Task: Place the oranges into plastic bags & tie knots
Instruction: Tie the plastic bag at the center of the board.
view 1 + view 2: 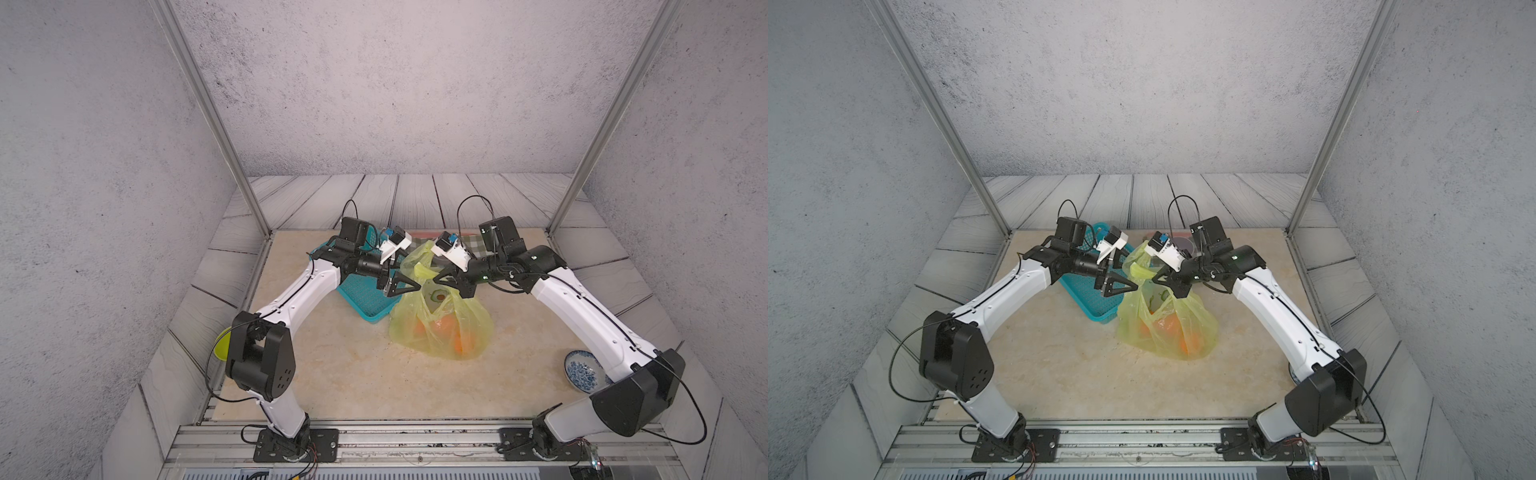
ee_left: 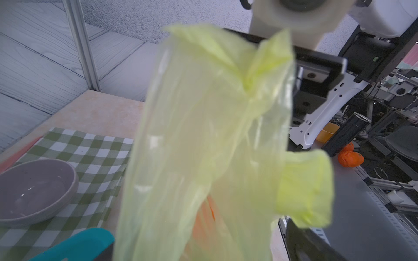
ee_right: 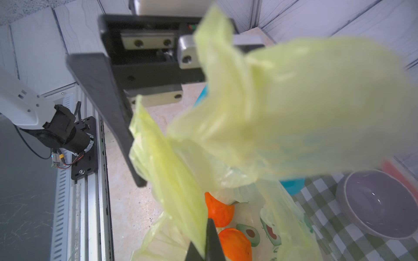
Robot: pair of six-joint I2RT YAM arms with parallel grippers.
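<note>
Oranges [image 1: 446, 325] in, tying now: my right fingers [image 1: 438, 279] clamp a handle [image 1: 424, 272] of the bag [image 1: 467, 328], left fingers [image 1: 409, 277] wide open and empty beside it. Next I'd grab the other handle.

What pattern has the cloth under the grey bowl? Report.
Green-white checked cloth, best in left wrist view.

The bag [image 1: 409, 328] is showing thin, translucent, crinkled plastic. Beside the bag, the basket [image 1: 361, 300] is presenting perforated rigid plastic. Behind the bag, the cloth [image 2: 90, 153] is appearing matt and woven, the bowl [image 2: 34, 192] smooth and glossy.
</note>
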